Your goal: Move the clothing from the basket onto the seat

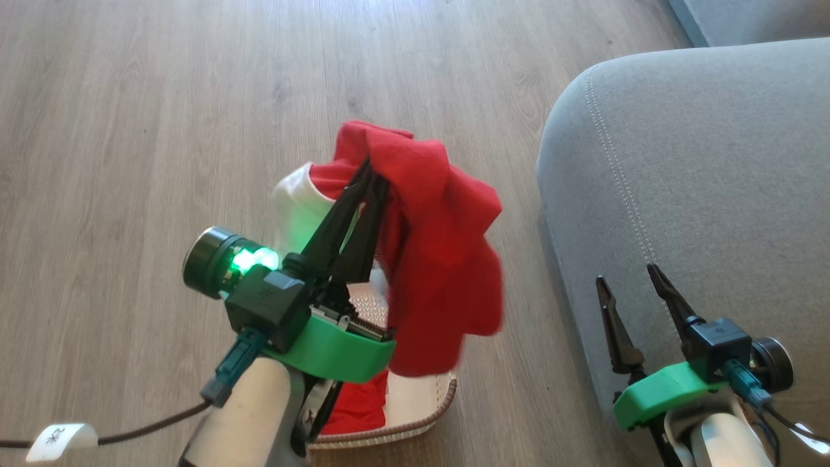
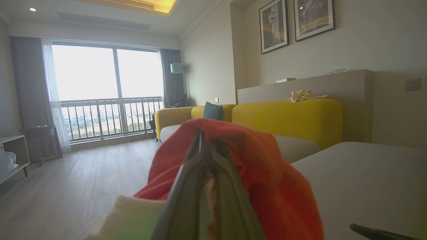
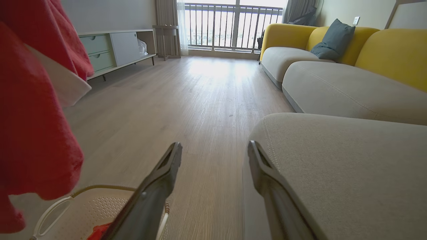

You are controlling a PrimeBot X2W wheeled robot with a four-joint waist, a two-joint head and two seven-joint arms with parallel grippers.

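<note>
My left gripper [image 1: 371, 172] is shut on a red garment [image 1: 441, 253] with a white panel, and holds it up above the basket [image 1: 421, 399]. The cloth drapes over the fingers and hangs to their right. In the left wrist view the shut fingers [image 2: 186, 180] pinch the red fabric [image 2: 267, 173]. A second red piece of clothing [image 1: 356, 405] lies in the cream basket [image 3: 100, 203]. The grey seat [image 1: 681, 194] stands right of the basket. My right gripper [image 1: 629, 272] is open with nothing in it at the seat's front edge [image 3: 333, 160], its fingers spread [image 3: 213, 148].
Wooden floor [image 1: 162, 130] runs around the basket to the left and ahead. A yellow-backed sofa [image 3: 333, 66] with a blue cushion continues beyond the seat. A low cabinet [image 3: 116, 50] and a side table stand by the far wall and window.
</note>
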